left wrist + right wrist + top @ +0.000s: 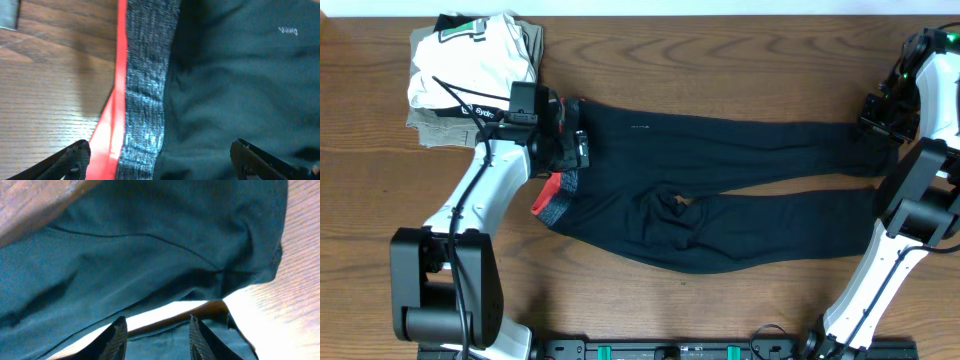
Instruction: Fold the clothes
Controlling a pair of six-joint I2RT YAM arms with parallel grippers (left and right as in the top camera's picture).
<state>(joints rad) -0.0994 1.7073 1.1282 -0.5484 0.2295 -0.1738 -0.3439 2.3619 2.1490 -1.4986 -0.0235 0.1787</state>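
While the pants point(720, 150) lay stretched flat on the counter point(720, 50), their long axis was set from side to side. The grey waistband point(145, 100) and its red lining point(112, 125) were at the left end and the 2 leg ends at the right. The jaws of the left arm point(485, 195) were held wide apart above the waistband, straddling it, with nothing clamped. The jaws of the right arm point(890, 260) were seen part way apart just above the hem point(270, 255) of the far leg, and no cloth was seen caught between them. Each end was thus matched to its nearer arm. A pile of folded garments point(470, 70) lay beyond the waistband, near the left arm. A fold along the length was judged likely, for which both ends would first have to be pinched.
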